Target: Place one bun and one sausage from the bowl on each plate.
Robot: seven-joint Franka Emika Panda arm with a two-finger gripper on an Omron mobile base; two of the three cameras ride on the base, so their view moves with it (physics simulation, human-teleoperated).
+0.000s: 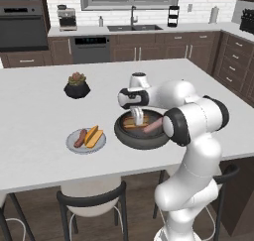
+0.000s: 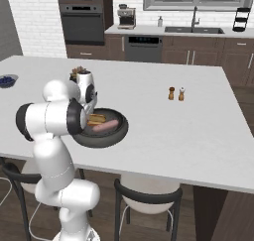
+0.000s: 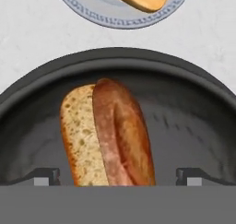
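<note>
While the tabletop (image 1: 39,111) carries one grey plate (image 1: 73,145) already loaded with a bun and a sausage, your work now is inside the dark bowl (image 1: 130,139), which sits near the front edge just beside that plate. The gripper (image 1: 138,117) hangs directly over the bowl with its fingers (image 3: 46,176) spread wide and holding nothing, so you have room to straddle a piece. In the hand view the bun (image 3: 108,133) lies straight ahead between the two tips, running lengthwise away from you; I judge you should descend straight down and close across its narrow width, not its length. A sausage (image 1: 153,127) lies toward the arm's side of the bowl, so keep clear of it. I cannot see the second plate from here.
</note>
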